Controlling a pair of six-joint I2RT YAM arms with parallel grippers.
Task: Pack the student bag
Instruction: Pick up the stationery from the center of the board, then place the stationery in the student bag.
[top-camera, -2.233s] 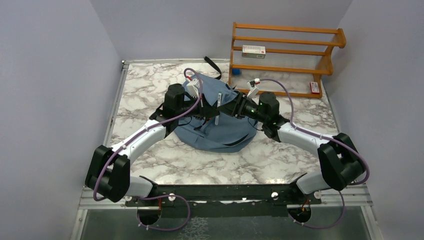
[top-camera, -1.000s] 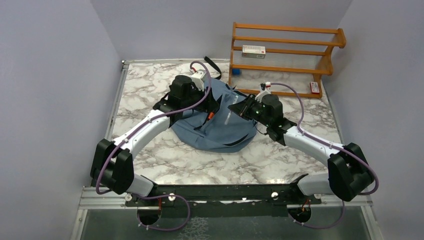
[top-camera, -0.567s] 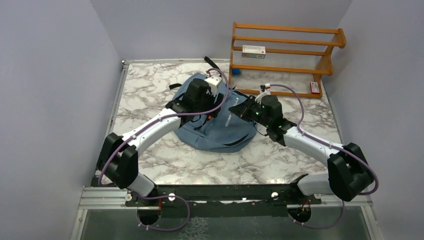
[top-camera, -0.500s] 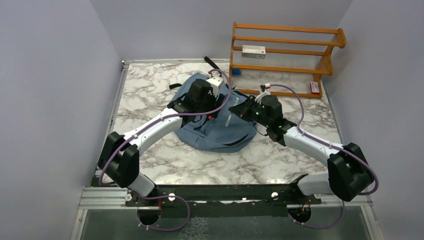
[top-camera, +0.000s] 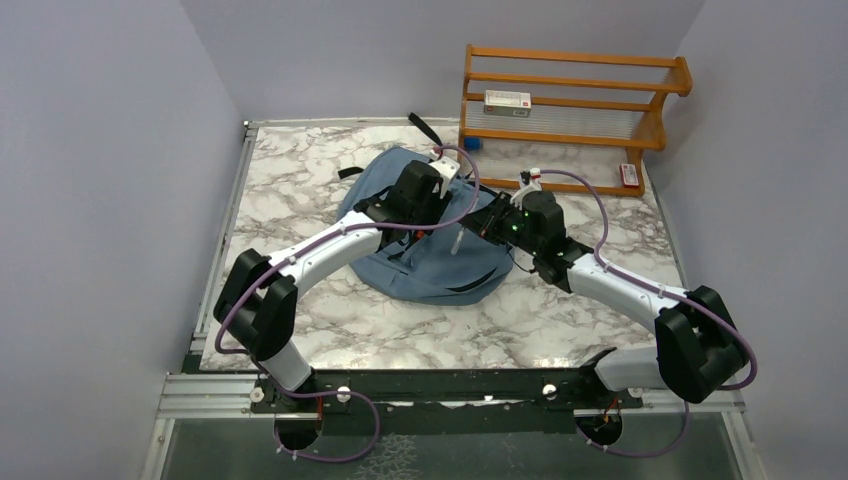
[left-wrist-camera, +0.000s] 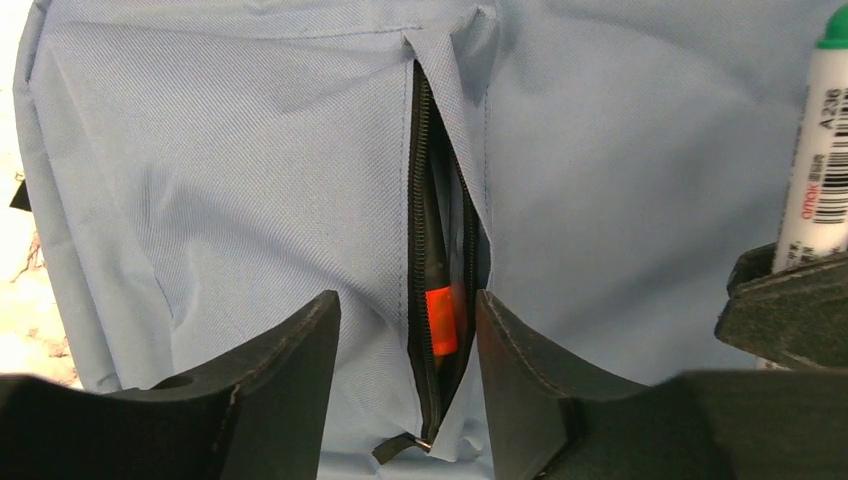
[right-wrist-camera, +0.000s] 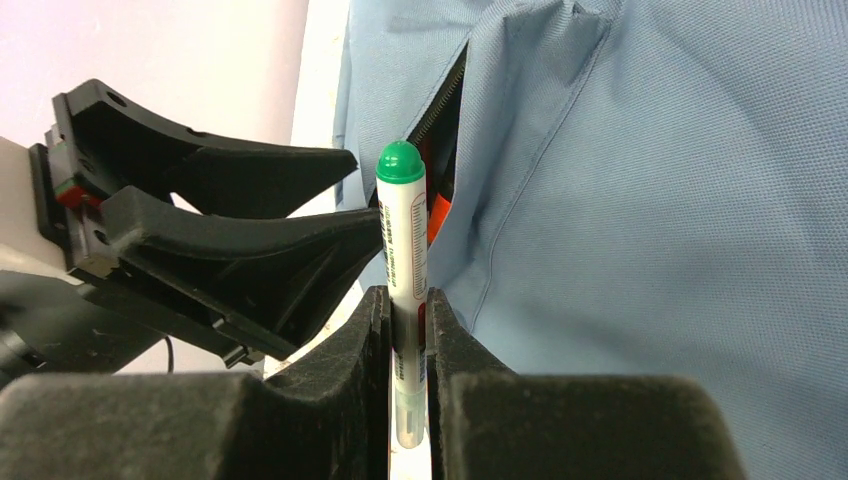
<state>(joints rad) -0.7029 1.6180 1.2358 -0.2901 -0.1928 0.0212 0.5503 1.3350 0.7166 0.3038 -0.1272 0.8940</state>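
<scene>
The student bag (top-camera: 430, 265), soft dusty-blue fabric, lies flat in the middle of the marble table. Its front pocket zipper (left-wrist-camera: 418, 200) gapes open as a narrow slit, and an orange item (left-wrist-camera: 441, 320) shows inside. My left gripper (left-wrist-camera: 408, 305) hovers open just over the bag, one finger on each side of the slit, holding nothing. My right gripper (right-wrist-camera: 408, 300) is shut on a white marker with a green cap (right-wrist-camera: 403, 250), cap pointing toward the back of the table. From above, the marker (top-camera: 456, 238) hangs between the two wrists over the bag.
A wooden rack (top-camera: 570, 110) stands at the back right with a white box (top-camera: 507, 100) on a shelf and a small red-and-white item (top-camera: 628, 175) at its base. A black bag strap (top-camera: 425, 130) trails toward the back wall. Side walls close in the table.
My left arm has turned its gripper above the bag so that it sits over the pocket slit. My right gripper has closed on the marker and has hardly moved.
</scene>
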